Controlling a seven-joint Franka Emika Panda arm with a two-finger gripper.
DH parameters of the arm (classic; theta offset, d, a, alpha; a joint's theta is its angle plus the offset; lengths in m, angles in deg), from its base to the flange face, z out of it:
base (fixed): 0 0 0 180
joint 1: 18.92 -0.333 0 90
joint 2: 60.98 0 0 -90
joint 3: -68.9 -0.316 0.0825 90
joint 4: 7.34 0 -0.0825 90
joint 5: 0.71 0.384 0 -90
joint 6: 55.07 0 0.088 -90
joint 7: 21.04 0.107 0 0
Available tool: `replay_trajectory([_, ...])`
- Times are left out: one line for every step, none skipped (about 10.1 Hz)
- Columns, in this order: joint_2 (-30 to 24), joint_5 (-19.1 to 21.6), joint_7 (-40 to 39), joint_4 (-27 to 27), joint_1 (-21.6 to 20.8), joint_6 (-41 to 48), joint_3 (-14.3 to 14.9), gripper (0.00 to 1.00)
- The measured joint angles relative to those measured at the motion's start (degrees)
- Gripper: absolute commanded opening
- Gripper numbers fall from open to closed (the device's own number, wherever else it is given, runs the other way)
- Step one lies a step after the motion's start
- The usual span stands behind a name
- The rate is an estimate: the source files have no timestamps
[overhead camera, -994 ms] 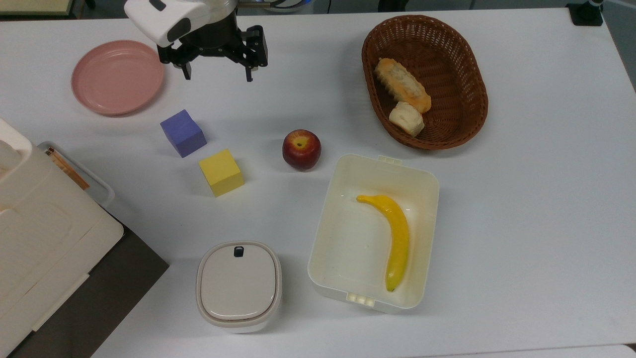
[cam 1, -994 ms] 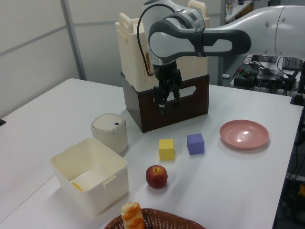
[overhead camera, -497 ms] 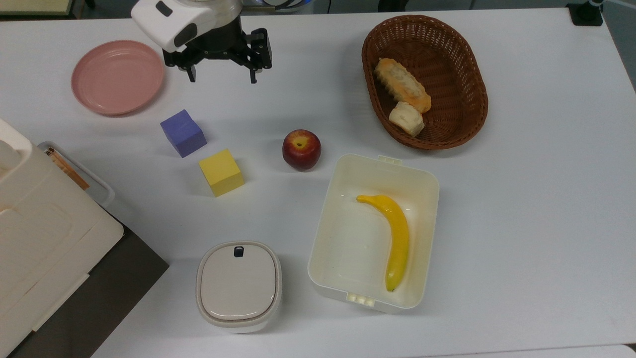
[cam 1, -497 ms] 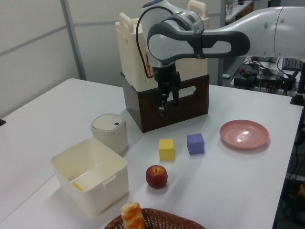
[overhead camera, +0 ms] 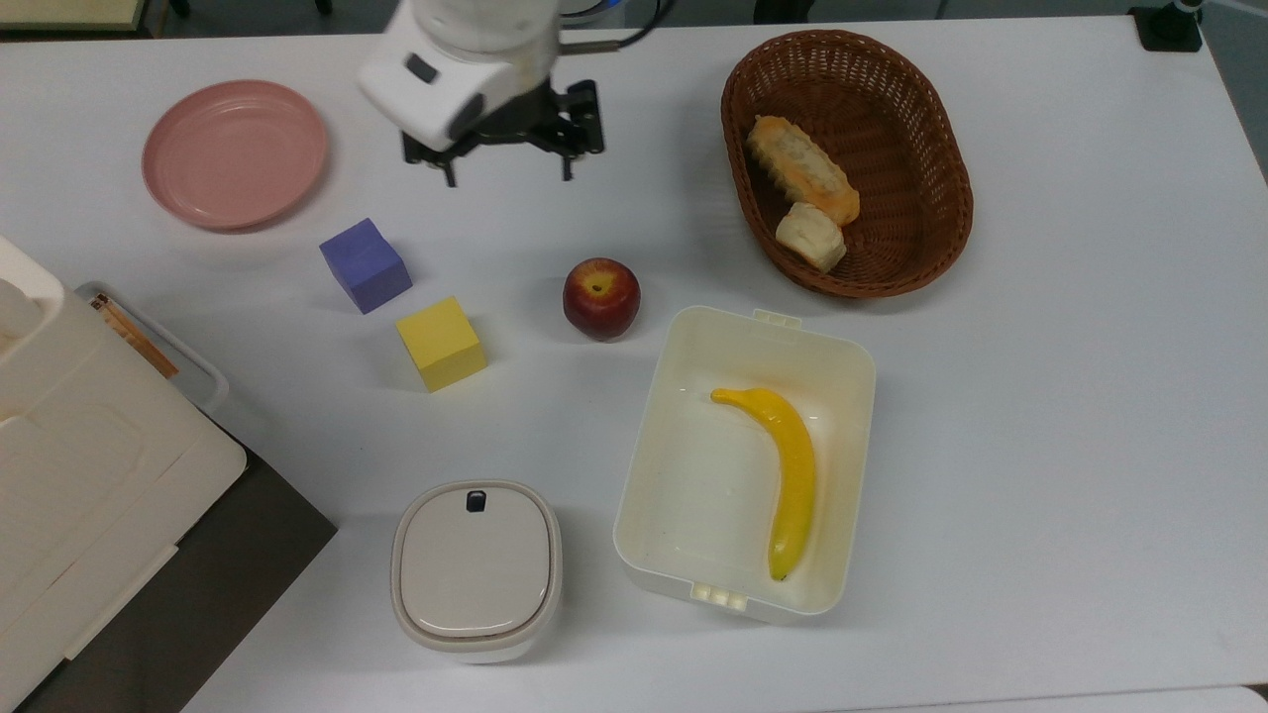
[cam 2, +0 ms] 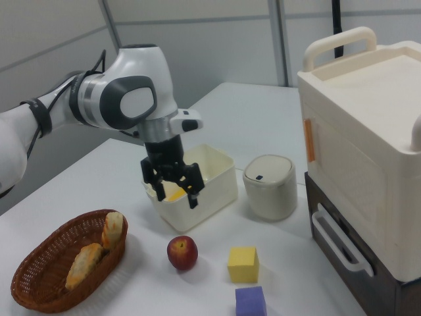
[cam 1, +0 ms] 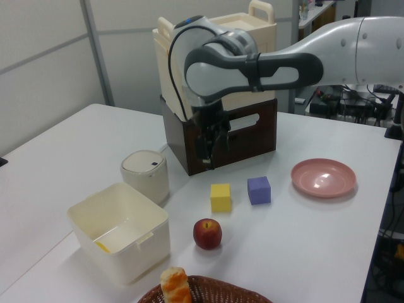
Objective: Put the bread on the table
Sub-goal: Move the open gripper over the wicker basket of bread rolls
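Observation:
The bread (overhead camera: 810, 236) is a short roll lying in the brown wicker basket (overhead camera: 941, 149), just below a longer ridged loaf (overhead camera: 800, 168) in the top view. In the right view the bread (cam 2: 113, 229) leans against the basket's rim. My gripper (overhead camera: 508, 178) hangs open and empty above the white table (overhead camera: 1070, 396), left of the basket in the top view and well apart from it. In the right view the gripper (cam 2: 176, 197) hangs in front of the cream tub. In the left view the gripper (cam 1: 211, 151) is above the yellow cube.
A pink plate (overhead camera: 235, 153) lies left of the gripper, a purple cube (overhead camera: 365, 264) and a yellow cube (overhead camera: 441, 343) below and left of it, and an apple below and right of it. A cream tub (overhead camera: 763, 322) holds a banana (overhead camera: 788, 465). A lidded canister (overhead camera: 475, 569) and a cream box (overhead camera: 89, 475) stand at the lower left.
The gripper has moved toward the top view's right, away from the plate and closer to the basket, and a little lower. It stays open and empty. Nothing else has moved.

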Motion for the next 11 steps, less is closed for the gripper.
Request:
replay_trajectory([0.26, 0.95, 0.00, 0.03, -1.25, 0.00, -0.23, 1.00])
replay_trajectory([0.33, 1.55, 0.01, 0.04, -3.46, 0.00, -0.56, 1.00])
replay_trajectory([0.34, 1.64, 0.01, 0.04, -5.40, 0.00, -0.70, 1.00])
replay_trajectory([0.33, 1.65, 0.01, 0.04, -7.50, 0.00, -0.79, 1.00])
replay_trajectory([0.33, 1.65, 0.03, 0.04, -9.49, 0.00, -0.84, 1.00])
replay_trajectory([0.33, 1.65, 0.03, 0.04, -11.17, 0.00, -0.87, 1.00])
replay_trajectory([0.38, 1.65, 0.03, 0.08, -12.76, 0.00, -0.90, 1.00])
replay_trajectory([0.55, 1.65, 0.03, 0.14, -14.27, 0.00, -0.92, 1.00])
replay_trajectory([1.02, 1.65, 0.03, 0.27, -15.67, 0.00, -0.94, 1.00])
replay_trajectory([1.97, 1.65, 0.03, 0.32, -16.96, -0.16, -0.96, 1.00])
replay_trajectory([3.15, 1.65, 0.04, 0.35, -18.11, -1.59, -0.97, 1.00])
